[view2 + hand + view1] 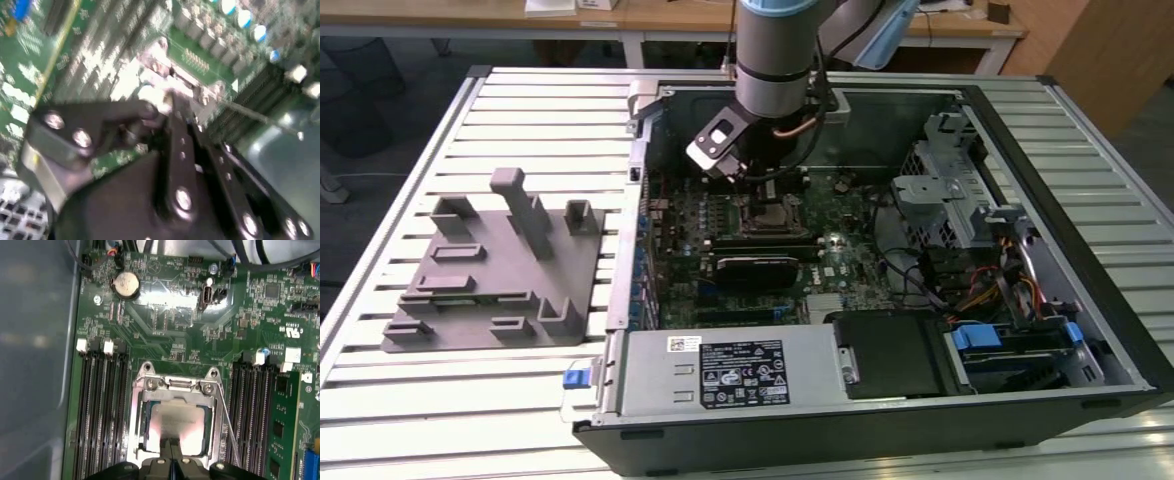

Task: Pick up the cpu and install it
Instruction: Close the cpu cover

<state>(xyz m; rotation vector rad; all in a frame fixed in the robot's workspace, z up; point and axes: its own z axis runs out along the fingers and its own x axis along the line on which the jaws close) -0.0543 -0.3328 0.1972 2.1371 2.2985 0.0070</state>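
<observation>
The cpu (177, 426) shows its pale silver square top, lying flat inside the socket's metal frame (142, 405) on the green motherboard (165, 320). A thin lever (226, 425) runs along one side of the frame. My gripper (172, 462) is shut, its two black fingertips pressed together right over one edge of the cpu; I cannot tell whether they touch it. In the second wrist view the gripper (172, 106) points down at the socket. In the exterior view the gripper (767, 188) hangs just above the socket (771, 213) inside the open computer case.
A grey plastic fixture (487, 270) lies on the slatted table at the exterior view's left. Memory slots (100, 410) flank the socket. A black module (754, 265), a power supply (720, 372) and drive cages (947, 200) crowd the case, whose walls (638, 200) enclose the board.
</observation>
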